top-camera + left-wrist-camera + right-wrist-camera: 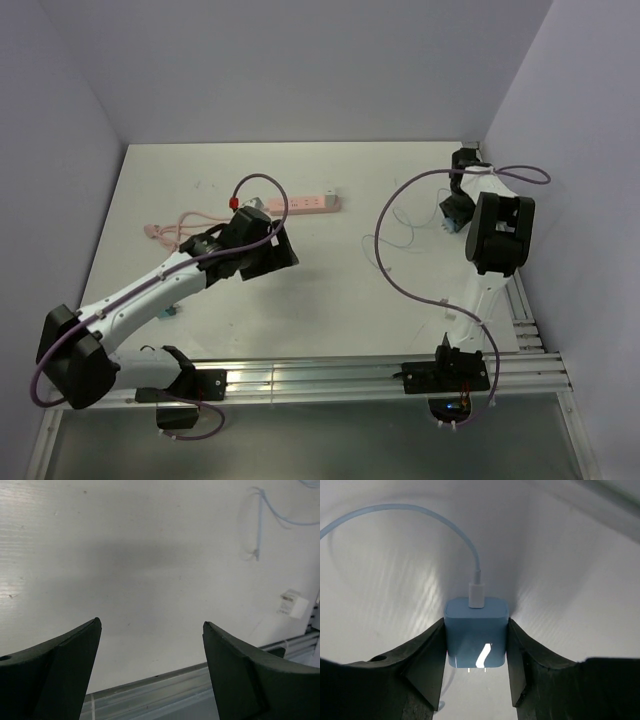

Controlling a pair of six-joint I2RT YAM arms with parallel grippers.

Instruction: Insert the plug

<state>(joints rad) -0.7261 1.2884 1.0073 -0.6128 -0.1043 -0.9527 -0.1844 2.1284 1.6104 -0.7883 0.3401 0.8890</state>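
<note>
Far-left area: a pink cord (168, 231) lies bunched on the white table (330, 300), partly under the left arm. The left arm reaches diagonally from its base toward the table's middle. The left tool (272, 252) sits above the table, just in front of the power strip. In the left wrist view, the left tool (150, 625) stands wide open; only bare table shows between its 2 fingers (60, 665), and it holds nothing. The pink power strip (305, 204) lies flat near the far middle of the table, sockets up, running left to right. Right of centre, a thin pale cable (398, 222) loops loosely across the table; part of it also shows at the top right of the left wrist view (260, 525), with a small white block (294, 604) nearer the front rail (165, 685). The plug (452, 215) is at the far right of the table, close to the right wall and well apart from the power strip. In the right wrist view, the right tool (476, 622) is closed on the plug (476, 635), 1 finger (427, 665) pressing each side of the light-blue body. The cable (420, 512) enters the plug's far face through a white connector, and 2 metal prongs point toward the bottom of the picture. Whether the plug rests on the table or is lifted cannot be determined.
</note>
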